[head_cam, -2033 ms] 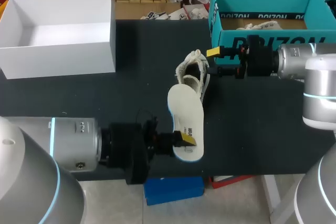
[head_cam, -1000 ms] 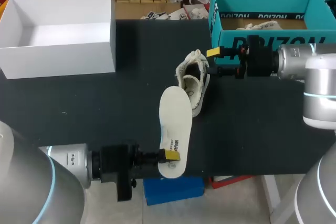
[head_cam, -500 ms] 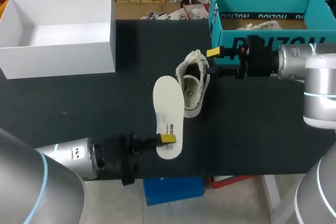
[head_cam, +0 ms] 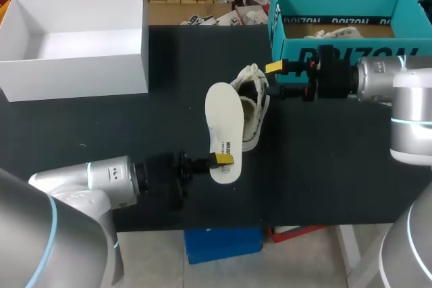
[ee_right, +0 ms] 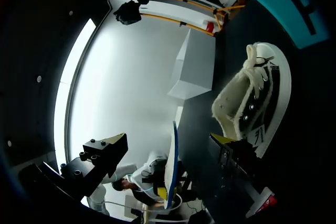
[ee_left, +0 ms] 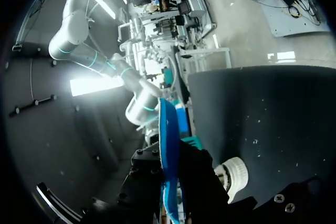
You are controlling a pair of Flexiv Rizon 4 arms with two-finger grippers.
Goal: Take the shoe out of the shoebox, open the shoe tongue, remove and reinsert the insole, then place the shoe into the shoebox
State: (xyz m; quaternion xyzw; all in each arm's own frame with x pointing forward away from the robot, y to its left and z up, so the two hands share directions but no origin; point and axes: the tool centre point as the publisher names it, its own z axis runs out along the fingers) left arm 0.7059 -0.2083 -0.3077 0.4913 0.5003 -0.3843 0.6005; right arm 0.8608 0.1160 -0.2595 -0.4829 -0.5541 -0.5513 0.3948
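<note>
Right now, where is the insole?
In the head view, the insole is near the table's middle, held at its near end by the left gripper, just left of the shoe and overlapping it.

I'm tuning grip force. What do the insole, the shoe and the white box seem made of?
Insole: likely foam, matte cream top, blue underside seen edge-on in the wrist views. Shoe: seemingly fleecy cream fabric, fuzzy edges. White box: probably matte cardboard, thin flat walls.
</note>
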